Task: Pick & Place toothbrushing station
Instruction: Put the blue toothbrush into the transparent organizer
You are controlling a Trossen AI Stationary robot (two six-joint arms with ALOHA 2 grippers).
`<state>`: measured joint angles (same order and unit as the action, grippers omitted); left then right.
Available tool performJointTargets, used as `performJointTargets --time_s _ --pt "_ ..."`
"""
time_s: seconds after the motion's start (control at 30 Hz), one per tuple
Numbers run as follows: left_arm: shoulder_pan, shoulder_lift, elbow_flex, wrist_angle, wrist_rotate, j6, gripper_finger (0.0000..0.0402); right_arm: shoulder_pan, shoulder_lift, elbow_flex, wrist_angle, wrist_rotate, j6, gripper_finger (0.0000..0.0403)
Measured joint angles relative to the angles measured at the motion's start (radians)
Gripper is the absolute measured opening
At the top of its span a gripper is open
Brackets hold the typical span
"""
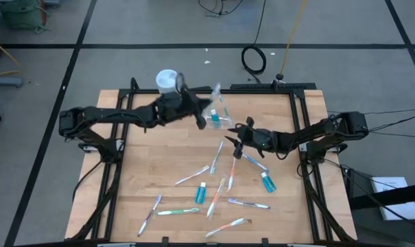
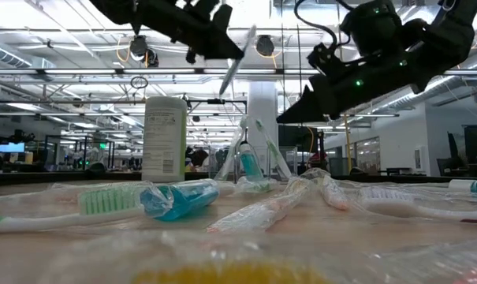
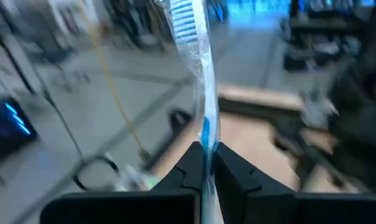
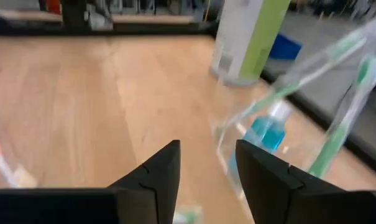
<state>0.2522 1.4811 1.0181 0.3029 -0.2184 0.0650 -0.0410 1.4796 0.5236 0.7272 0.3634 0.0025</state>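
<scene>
Because my left gripper (image 3: 207, 155) pinches a wrapped toothbrush (image 3: 197, 74) upright, I can drop it into the cup (image 4: 281, 130); my right gripper (image 4: 206, 168) hangs beside it, fingers apart, empty.

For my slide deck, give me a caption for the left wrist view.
Left end effector shut on a wrapped blue-bristled toothbrush, held upright above the table.

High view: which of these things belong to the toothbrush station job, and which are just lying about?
Job:
- clear cup, already holding brushes and a blue tube
- wrapped toothbrush in the left gripper
- loose toothbrushes on the table
- toothpaste tubes

Lying about:
- white canister
- black cable coil on the floor
</scene>
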Motion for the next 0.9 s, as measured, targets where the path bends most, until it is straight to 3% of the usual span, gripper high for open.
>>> performJointTargets --time_s 0.1,0.2,0.37,0.57,0.73,0.9 --pt "0.039 0.0 -0.016 0.104 0.052 0.063 0.0006 0.009 0.0 0.0 -0.026 0.0 0.027 0.0147" --pt "0.068 0.047 -0.081 0.292 0.113 0.033 0.0011 0.019 0.0 0.0 -0.025 -0.001 0.027 0.0143" --pt "0.084 0.148 -0.258 0.625 -0.022 -0.025 0.0006 0.037 0.0 0.0 -0.029 -0.001 0.012 0.014" --pt "0.066 0.355 -0.346 1.044 -0.045 -0.03 0.0015 0.037 0.0 0.0 -0.028 -0.001 0.012 0.014" --pt "0.057 0.499 -0.326 1.114 -0.079 -0.023 0.0005 0.037 0.0 0.0 -0.029 -0.001 0.012 0.0139" --pt "0.032 0.508 -0.324 1.112 -0.21 -0.001 0.0026 0.037 0.0 0.0 -0.029 -0.001 0.012 0.0139"
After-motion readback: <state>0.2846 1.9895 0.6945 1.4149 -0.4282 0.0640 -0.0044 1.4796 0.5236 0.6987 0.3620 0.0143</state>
